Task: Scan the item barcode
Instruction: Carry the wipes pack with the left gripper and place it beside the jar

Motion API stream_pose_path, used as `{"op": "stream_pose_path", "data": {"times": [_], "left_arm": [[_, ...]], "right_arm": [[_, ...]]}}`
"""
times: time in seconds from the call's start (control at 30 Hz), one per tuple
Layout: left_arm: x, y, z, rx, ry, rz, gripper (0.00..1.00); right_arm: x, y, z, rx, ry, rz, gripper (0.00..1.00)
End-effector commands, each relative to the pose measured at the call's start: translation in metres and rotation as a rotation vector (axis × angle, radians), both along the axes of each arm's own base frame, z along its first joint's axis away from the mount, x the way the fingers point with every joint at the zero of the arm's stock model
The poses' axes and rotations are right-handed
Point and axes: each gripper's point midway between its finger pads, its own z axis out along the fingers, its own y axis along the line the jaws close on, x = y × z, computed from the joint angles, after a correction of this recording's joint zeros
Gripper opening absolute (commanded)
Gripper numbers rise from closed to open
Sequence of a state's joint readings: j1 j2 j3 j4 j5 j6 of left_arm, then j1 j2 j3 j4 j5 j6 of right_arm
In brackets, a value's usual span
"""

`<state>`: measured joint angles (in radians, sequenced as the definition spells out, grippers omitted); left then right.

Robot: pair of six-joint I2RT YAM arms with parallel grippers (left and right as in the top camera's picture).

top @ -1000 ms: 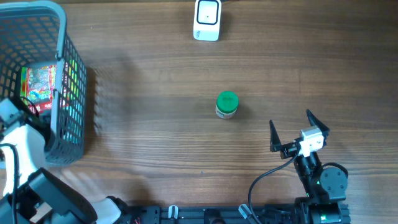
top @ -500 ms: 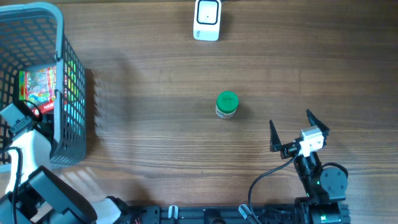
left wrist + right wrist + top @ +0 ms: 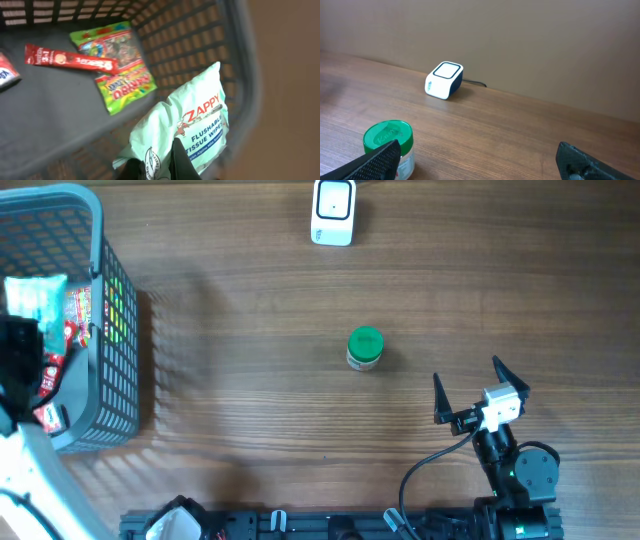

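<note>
Pincer, left (image 3: 156, 165): clenched on the pack of flushable tissue wipes (image 3: 192, 125). Your jaws pinch the film at one end, so most of the pack sticks out ahead of them.
Pack, place: held up over the grey basket (image 3: 100, 240), away from the mesh wall on the side facing the open tabletop (image 3: 250, 410). From above it shows over the other goods. It is clear of the basket floor.
Pack, handling: judge it light and soft, a pillowy film wrapper that will sag and swing from an end pinch. The film looks slick, so it could slide out of a shallow bite.
Pack, where to hold: a bite further into the body, or flat across the end seam, should steady it better than a corner. Squeezing should do it no harm.
Barcode: not visible. The printed front faces your wrist camera, so the code is probably on the far side, but that is a guess.
Basket mates: two colourful candy bags (image 3: 122, 82) and a red sachet stick (image 3: 70, 59) lie flat on the floor, apart from the pack.
Barcode scanner (image 3: 333, 210): white, at the far edge of the tabletop, well apart from the basket.
Green-lidded jar (image 3: 365, 348): upright, mid-tabletop.
Pincer, right (image 3: 467, 372): spread wide and empty, near the jar.
</note>
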<state>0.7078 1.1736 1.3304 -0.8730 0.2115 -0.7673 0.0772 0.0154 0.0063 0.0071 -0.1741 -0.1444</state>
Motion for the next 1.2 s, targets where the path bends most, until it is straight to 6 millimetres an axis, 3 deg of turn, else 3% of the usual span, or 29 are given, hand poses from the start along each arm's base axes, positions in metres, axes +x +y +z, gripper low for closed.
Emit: {"op": "stream_pose_path", "data": {"times": [0.0, 0.1, 0.2, 0.37, 0.53, 0.77, 0.97, 1.1, 1.17], "left_arm": [[-0.005, -0.038, 0.044, 0.006, -0.132, -0.121, 0.04], [-0.008, -0.080, 0.061, -0.024, -0.199, -0.253, 0.04], [-0.011, -0.113, 0.065, -0.030, -0.205, -0.347, 0.04], [-0.002, -0.179, 0.043, -0.128, -0.128, -0.539, 0.04], [0.022, -0.233, -0.023, -0.211, 0.111, -0.508, 0.04], [0.041, -0.325, -0.124, -0.324, 0.379, -0.325, 0.04], [0.039, -0.364, -0.200, -0.387, 0.533, -0.114, 0.04], [0.042, -0.393, -0.232, -0.398, 0.550, -0.112, 0.04], [0.039, -0.396, -0.242, -0.396, 0.570, -0.087, 0.04]], "right_arm": [[0.000, -0.002, 0.001, -0.010, -0.010, -0.013, 1.00], [0.000, -0.002, 0.001, -0.010, -0.010, -0.013, 1.00], [0.000, -0.002, 0.001, -0.010, -0.010, -0.013, 1.00], [0.000, -0.002, 0.001, -0.010, -0.010, -0.013, 1.00], [0.000, -0.002, 0.001, -0.010, -0.010, -0.013, 1.00], [0.000, -0.002, 0.001, -0.010, -0.010, -0.013, 1.00], [0.000, -0.002, 0.001, -0.010, -0.010, -0.013, 1.00], [0.000, -0.002, 0.001, -0.010, -0.010, -0.013, 1.00], [0.000, -0.002, 0.001, -0.010, -0.010, -0.013, 1.00]]}}
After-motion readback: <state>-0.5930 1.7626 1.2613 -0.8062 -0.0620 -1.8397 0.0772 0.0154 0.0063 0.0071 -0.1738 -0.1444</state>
